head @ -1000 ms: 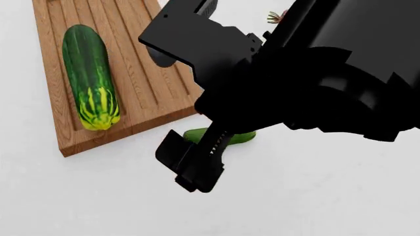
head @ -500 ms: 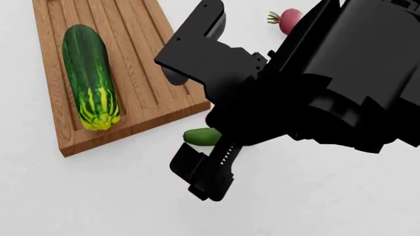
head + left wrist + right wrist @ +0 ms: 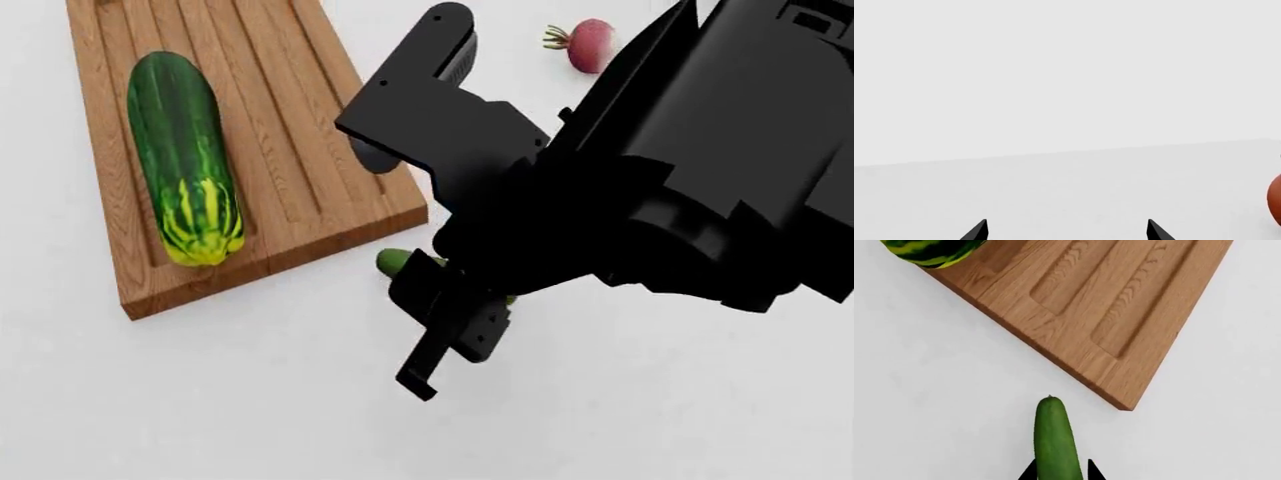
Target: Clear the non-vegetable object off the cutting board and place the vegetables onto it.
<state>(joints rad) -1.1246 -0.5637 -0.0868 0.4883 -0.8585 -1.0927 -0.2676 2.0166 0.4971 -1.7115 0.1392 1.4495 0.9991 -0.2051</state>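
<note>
The cutting board (image 3: pixel 287 130) lies at the upper left of the head view, and its corner shows in the right wrist view (image 3: pixel 1121 315). The large dark-green cucumber (image 3: pixel 180 155) with a yellow-striped end lies on it. The small green cucumber (image 3: pixel 1054 437) lies just off the board's corner; only its tip (image 3: pixel 391 262) shows under my arm. My right gripper (image 3: pixel 1059 471) is shut on it, with one fingertip against each side. The pink-red radish (image 3: pixel 589 44) rests on the table off the board, at the far right. My left gripper (image 3: pixel 1066 232) is open and empty over bare table.
The white table (image 3: pixel 200 400) surrounds the board. My bulky black right arm (image 3: pixel 667 170) hides the middle and right of the head view. A reddish round shape (image 3: pixel 1275 199) shows at the edge of the left wrist view; I cannot tell what it is.
My right arm has swung right and down over the small cucumber, and its fingers now straddle it. The radish has come into full view behind the arm. The board and large cucumber have not moved.
</note>
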